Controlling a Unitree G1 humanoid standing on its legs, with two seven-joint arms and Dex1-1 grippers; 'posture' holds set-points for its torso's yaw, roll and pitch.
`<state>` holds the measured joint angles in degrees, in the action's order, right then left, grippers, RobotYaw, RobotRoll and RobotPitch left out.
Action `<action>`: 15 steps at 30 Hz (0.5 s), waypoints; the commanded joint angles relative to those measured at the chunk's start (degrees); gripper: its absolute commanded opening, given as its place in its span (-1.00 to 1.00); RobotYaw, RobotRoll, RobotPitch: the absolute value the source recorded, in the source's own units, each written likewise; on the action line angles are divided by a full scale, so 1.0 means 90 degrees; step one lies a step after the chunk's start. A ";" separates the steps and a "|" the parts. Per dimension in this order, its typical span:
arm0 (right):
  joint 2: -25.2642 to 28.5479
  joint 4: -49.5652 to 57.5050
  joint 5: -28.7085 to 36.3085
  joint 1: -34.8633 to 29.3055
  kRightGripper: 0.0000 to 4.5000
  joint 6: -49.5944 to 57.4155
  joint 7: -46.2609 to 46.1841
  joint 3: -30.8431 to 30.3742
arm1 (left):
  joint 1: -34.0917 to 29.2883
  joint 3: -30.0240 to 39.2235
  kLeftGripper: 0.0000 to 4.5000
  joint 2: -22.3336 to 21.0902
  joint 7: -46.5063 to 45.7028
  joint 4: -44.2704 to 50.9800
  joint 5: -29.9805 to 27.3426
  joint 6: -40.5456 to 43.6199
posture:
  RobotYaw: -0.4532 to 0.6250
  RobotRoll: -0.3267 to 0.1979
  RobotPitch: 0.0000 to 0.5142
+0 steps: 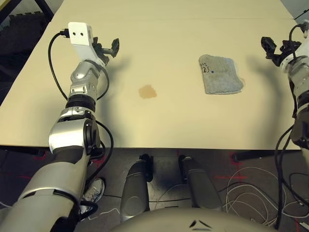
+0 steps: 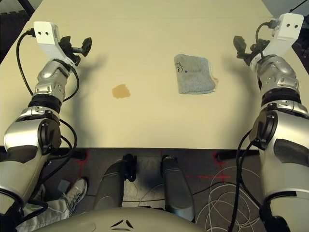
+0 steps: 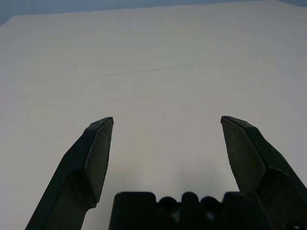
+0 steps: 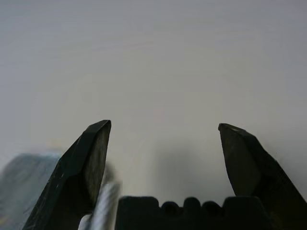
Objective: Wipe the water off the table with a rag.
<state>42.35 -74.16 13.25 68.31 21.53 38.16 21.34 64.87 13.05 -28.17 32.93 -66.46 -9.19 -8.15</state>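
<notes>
The left gripper [image 3: 167, 120] has its two black fingers spread wide apart with nothing between them; through the gap there is only bare pale tabletop and a faint thin line running across it. From the head camera this gripper [image 2: 79, 47] hangs above the tabletop near its left edge, toward the far side, its white wrist block raised and a black cable looping back along the silver forearm.

The right gripper [image 4: 164, 125] also has its fingers wide apart and empty. Past one finger, a blurred grey edge of the rag [image 4: 26, 184] shows low down, off to the side of the gap rather than inside it. From the head camera the right gripper [image 2: 244, 48] hangs above the tabletop near its right edge, well apart from the rag.

The rag [image 2: 194, 73] lies flat on the table [image 2: 145, 121], right of the middle, a rumpled grey rectangle with small dark marks near its far left corner. Neither gripper touches it.

The water [image 2: 121, 91] is a small amber-brown patch left of the middle, closer to the near edge than the rag is. It sits apart from the rag, with bare table between them, and lies between the two arms.
</notes>
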 commanded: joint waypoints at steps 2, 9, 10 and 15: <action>0.0536 -0.0116 -0.0295 0.0137 0.99 0.1963 0.1053 -0.0496 | 0.0361 -0.0295 1.00 -0.0605 0.1656 -0.0087 0.0114 0.0699 | -0.46 0.25 0.14; 0.0735 -0.0029 -0.0638 0.0367 0.99 0.3408 0.2316 -0.1175 | 0.0568 -0.1016 1.00 -0.1214 0.4355 0.0345 0.0287 0.1611 | -0.41 0.25 0.13; 0.0748 -0.0020 -0.0686 0.0372 0.99 0.3540 0.2500 -0.1276 | 0.0563 -0.1074 1.00 -0.1255 0.4573 0.0411 0.0289 0.1693 | -0.41 0.25 0.13; 0.0721 -0.0027 -0.0787 0.0270 0.99 0.3967 0.3056 -0.1585 | 0.0514 -0.1643 1.00 -0.1532 0.5782 0.0662 0.0571 0.2003 | -0.40 0.25 0.13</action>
<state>48.13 -74.41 7.25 71.35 55.61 63.95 8.03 69.52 0.26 -40.73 81.43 -61.38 -5.82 8.87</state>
